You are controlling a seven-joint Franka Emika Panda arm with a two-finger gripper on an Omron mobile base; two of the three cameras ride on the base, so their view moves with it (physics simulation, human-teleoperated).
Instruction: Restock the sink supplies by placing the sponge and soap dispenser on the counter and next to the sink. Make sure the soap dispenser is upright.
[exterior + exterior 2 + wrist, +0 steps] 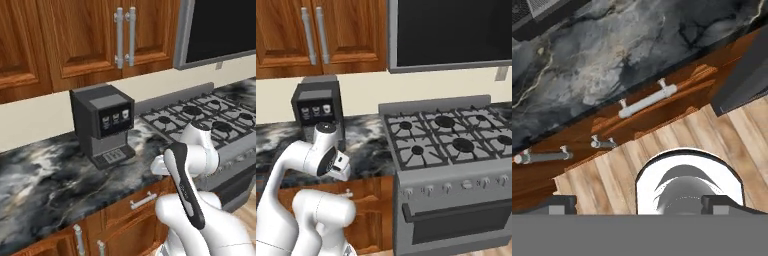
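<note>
**Arm folded low before the counter, fingers spread wide and empty**

The white arm [192,170] is bent in front of the brown cabinets, its wrist turned downward. In the hand view the two dark finger tips [559,204] stand far apart at the bottom corners, nothing between them; the gripper [639,205] looks down past a rounded white part of the robot onto the wooden floor [612,175]. Above the floor in that view run a drawer front with a grey bar handle [647,100] and the marbled black counter [612,45].

In the left base view the counter [45,170] stretches from the left edge to the gas stove [210,120] on the right. A dark grey coffee machine [103,124] stands on the counter near the wall, just left of the stove. Wooden wall cabinets [75,40] with two vertical grey handles hang above it, and a dark panel with a grey frame [220,30] hangs above the stove.

In the right base view the stove [448,137] shows its burners, a row of knobs and the oven door below; the coffee machine [317,106] stands to its left, partly behind the arm [318,155].

The sponge, the soap bottle and the sink cannot be located in these views.
</note>
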